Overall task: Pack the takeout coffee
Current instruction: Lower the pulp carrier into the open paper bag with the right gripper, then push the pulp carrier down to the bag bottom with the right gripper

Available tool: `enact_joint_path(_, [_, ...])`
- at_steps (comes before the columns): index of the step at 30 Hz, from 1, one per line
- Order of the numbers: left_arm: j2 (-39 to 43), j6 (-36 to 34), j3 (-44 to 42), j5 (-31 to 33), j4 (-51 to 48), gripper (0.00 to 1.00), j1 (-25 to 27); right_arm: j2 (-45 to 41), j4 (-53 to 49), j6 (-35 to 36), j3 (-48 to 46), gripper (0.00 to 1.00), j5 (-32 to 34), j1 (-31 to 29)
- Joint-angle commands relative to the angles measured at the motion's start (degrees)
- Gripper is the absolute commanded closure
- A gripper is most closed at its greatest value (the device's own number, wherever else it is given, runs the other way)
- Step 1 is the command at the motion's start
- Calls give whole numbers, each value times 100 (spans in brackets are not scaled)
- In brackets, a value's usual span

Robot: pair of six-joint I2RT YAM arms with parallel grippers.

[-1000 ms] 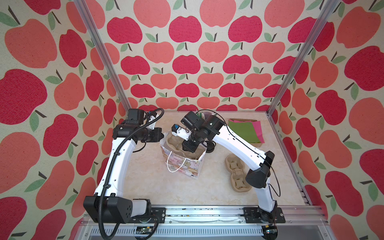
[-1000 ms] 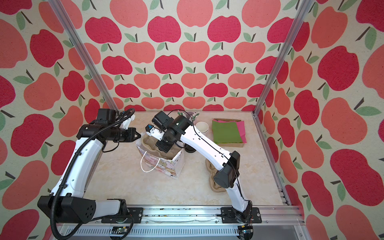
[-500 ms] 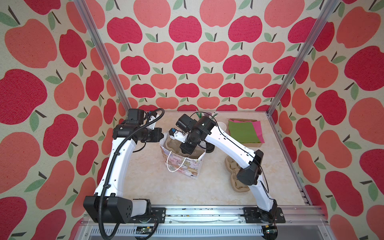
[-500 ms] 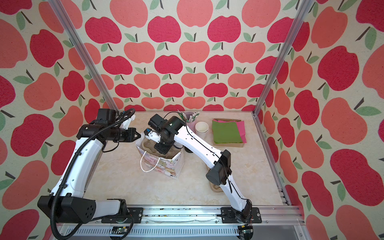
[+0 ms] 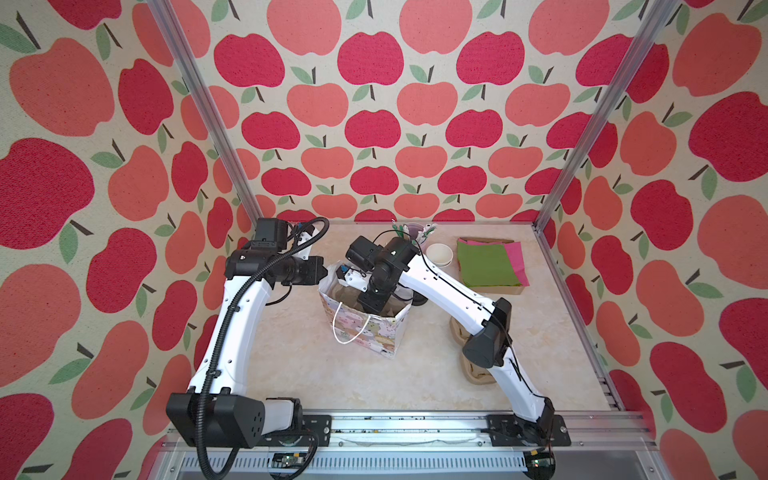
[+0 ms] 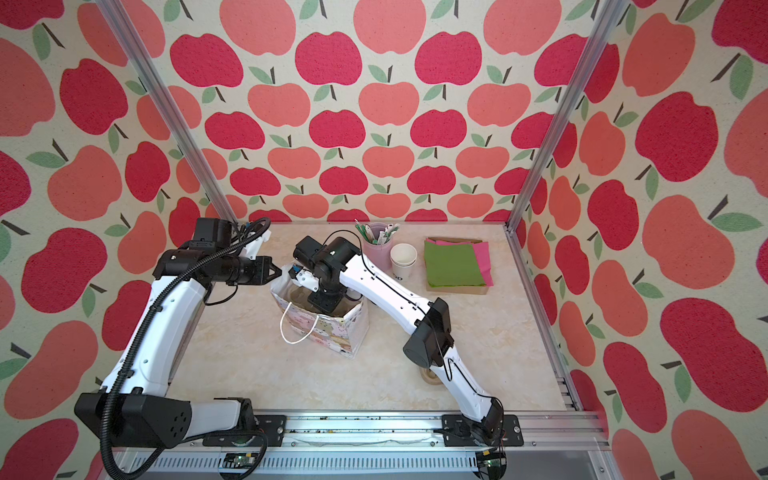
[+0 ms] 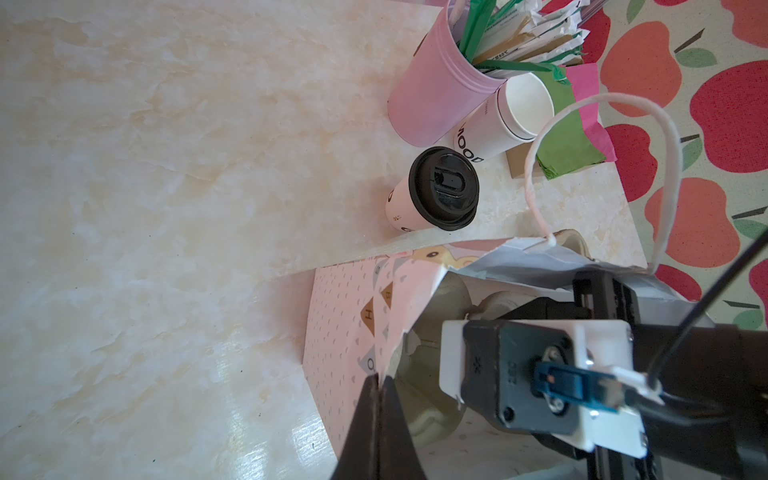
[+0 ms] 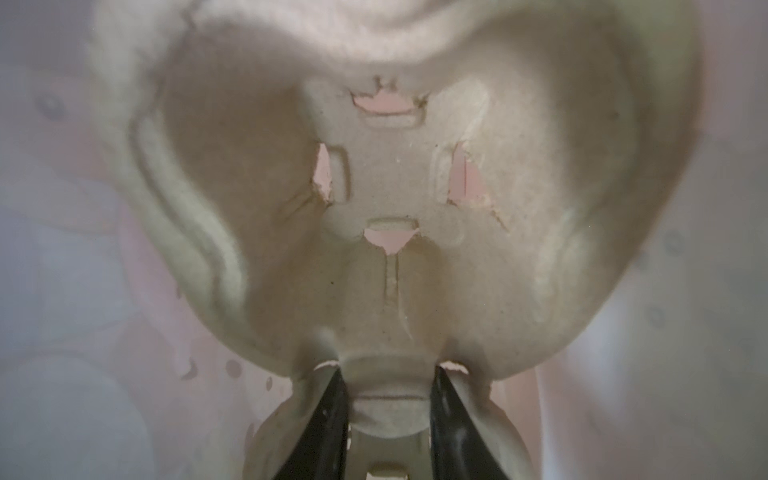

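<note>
Inside gift bag [image 5: 365, 336], right gripper [image 8: 388, 376] jaws pinch centre rib of pulp cup carrier [image 8: 386, 187]; left gripper [image 7: 380, 380] jaws pressed together on bag rim. Lidded takeout coffee [image 7: 440, 189] upright on table [image 7: 166, 208] beside bag, not yet packed; cup transfer remains

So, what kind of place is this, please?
Probably a robot test cell staged as a takeout coffee counter: robot arms on a rail, apple-print walls on aluminium posts, and a lidded coffee cup near a paper bag.
</note>
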State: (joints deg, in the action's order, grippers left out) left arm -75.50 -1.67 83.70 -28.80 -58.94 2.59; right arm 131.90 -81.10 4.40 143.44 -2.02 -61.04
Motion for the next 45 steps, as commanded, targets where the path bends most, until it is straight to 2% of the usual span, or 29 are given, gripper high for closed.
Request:
enact_joint_path(1, [120, -165, -48, 86, 104, 100, -30, 185, -204, -146, 132, 72, -2, -64])
enact_joint_path(45, [210, -279, -180, 141, 163, 100, -41, 1437, -380, -201, 85, 72, -88, -115])
